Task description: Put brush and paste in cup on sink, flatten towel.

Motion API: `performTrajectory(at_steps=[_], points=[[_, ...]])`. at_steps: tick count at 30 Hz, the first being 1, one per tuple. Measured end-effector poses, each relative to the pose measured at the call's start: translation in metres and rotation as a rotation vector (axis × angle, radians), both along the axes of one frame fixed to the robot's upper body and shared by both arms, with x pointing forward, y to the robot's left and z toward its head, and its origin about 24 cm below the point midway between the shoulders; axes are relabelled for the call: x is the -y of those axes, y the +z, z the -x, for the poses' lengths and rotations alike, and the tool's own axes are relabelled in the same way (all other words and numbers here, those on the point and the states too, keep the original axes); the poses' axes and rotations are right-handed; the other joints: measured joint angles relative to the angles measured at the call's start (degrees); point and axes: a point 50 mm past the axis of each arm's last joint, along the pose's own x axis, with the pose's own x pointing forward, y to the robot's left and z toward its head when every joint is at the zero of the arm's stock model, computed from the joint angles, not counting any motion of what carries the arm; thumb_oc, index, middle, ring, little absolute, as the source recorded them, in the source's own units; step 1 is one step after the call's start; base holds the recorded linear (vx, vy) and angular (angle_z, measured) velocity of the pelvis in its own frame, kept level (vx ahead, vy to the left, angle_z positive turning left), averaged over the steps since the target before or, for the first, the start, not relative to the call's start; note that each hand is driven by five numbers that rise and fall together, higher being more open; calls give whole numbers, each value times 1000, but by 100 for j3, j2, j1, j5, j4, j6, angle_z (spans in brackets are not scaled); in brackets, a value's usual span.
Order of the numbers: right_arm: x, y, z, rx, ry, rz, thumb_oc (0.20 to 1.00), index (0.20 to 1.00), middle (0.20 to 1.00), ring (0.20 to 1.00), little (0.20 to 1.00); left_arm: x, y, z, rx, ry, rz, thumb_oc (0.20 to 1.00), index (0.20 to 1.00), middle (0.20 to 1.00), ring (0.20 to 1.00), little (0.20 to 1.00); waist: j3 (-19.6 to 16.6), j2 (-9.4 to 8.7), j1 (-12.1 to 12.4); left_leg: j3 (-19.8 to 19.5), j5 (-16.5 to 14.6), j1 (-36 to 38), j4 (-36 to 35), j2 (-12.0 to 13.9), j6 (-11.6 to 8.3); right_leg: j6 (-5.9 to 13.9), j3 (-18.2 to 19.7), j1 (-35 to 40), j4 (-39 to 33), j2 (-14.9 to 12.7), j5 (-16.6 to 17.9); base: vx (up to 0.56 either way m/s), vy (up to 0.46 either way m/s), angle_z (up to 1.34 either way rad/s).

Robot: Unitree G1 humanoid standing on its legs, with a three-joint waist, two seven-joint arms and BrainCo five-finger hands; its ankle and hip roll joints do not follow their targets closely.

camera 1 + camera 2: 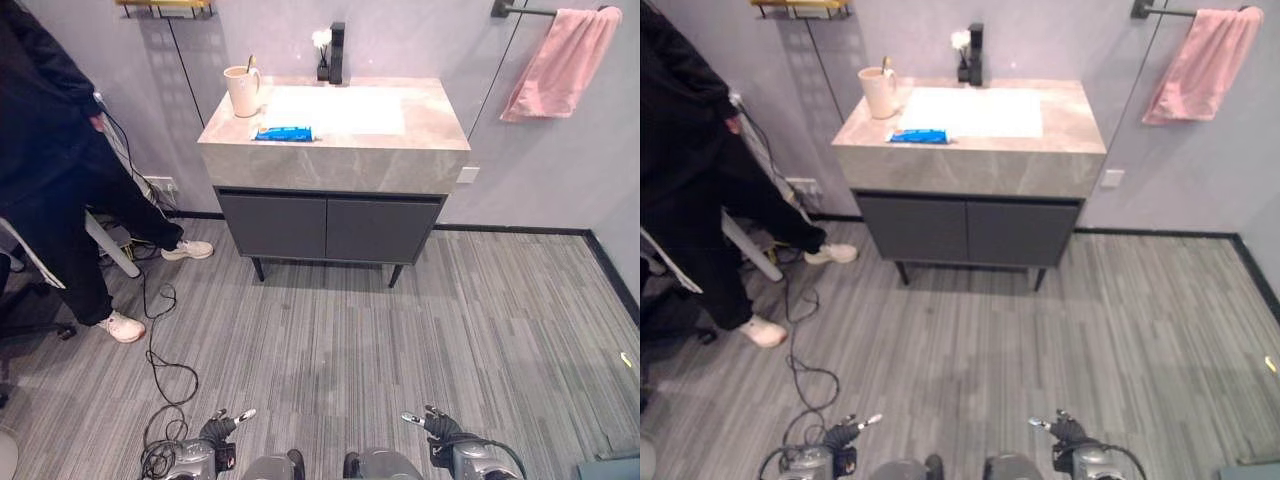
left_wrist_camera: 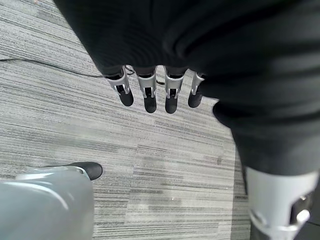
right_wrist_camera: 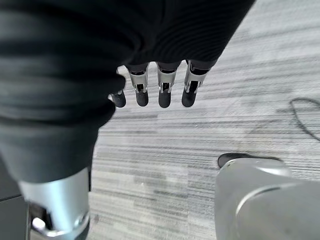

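Note:
A cream cup (image 1: 242, 91) with a brush handle sticking out stands at the back left of the sink counter (image 1: 430, 125). A blue paste tube (image 1: 283, 133) lies flat on the counter near its front edge, right of the cup. A pink towel (image 1: 560, 62) hangs bunched from a bar on the wall at the upper right. My left hand (image 1: 218, 430) and right hand (image 1: 437, 425) hang low at the bottom of the eye views, far from the sink. In the wrist views the left fingers (image 2: 148, 92) and right fingers (image 3: 165, 85) are straight over bare floor, holding nothing.
A person in dark clothes and white shoes (image 1: 122, 326) stands at the left beside the sink cabinet (image 1: 325, 228). A black tap (image 1: 335, 53) rises behind the white basin (image 1: 335, 110). Grey striped floor (image 1: 400, 340) lies between me and the cabinet.

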Motion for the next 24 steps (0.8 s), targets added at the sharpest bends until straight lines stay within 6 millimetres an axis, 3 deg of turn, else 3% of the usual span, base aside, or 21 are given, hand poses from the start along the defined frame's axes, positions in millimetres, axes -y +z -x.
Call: performTrajectory(at_steps=[6, 24], points=[[0, -4, 10, -25, -9, 9, 1000, 1000, 1000, 1000, 1000, 0, -5, 16, -42, 3, -1, 1000, 1000, 1000, 1000, 1000, -241, -90, -11, 27, 20, 39, -27, 9, 22, 15, 0, 37, -38, 7, 15, 5, 0, 0], [-2, -3, 7, -19, 13, 11, 1000, 1000, 1000, 1000, 1000, 8, 2, -2, 41, -78, -22, 1000, 1000, 1000, 1000, 1000, -297, 2, 9, 205, 52, 149, -325, -47, 151, 187, 193, 136, -444, 0, 232, 7, 70, -5]])
